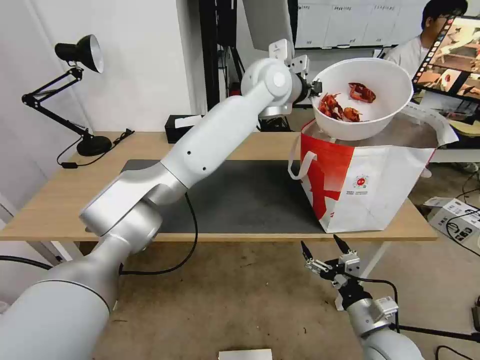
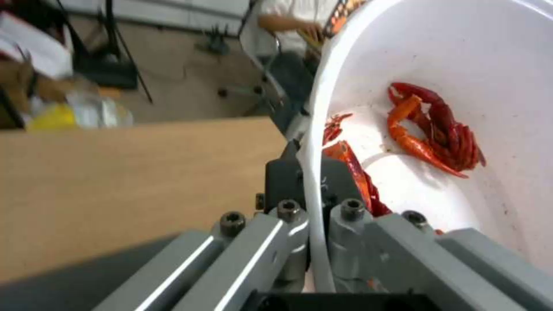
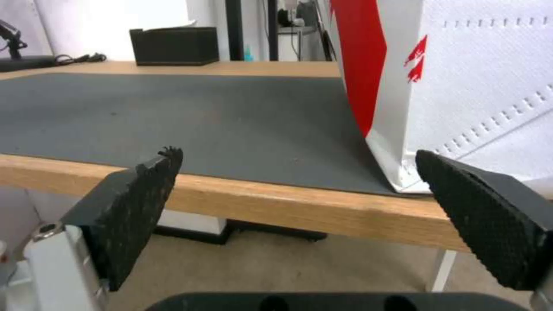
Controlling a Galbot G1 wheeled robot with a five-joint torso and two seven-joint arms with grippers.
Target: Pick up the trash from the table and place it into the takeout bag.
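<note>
My left gripper (image 1: 315,90) is shut on the rim of a white round bowl (image 1: 380,82) holding red crayfish shells (image 1: 342,107). The bowl hangs tilted just above the open mouth of the red-and-white takeout bag (image 1: 360,185), which stands on the right end of the table (image 1: 60,195). In the left wrist view the fingers (image 2: 288,181) pinch the bowl's rim (image 2: 317,147), with crayfish shells (image 2: 438,129) lying inside. My right gripper (image 1: 325,247) waits open below the table's front edge, in front of the bag (image 3: 478,73).
A dark grey mat (image 1: 240,195) covers the table's middle. A black tissue box (image 1: 181,127) and a black desk lamp (image 1: 82,90) stand at the back. A cable loops from my left arm. Boxes and cords lie on the floor to the right.
</note>
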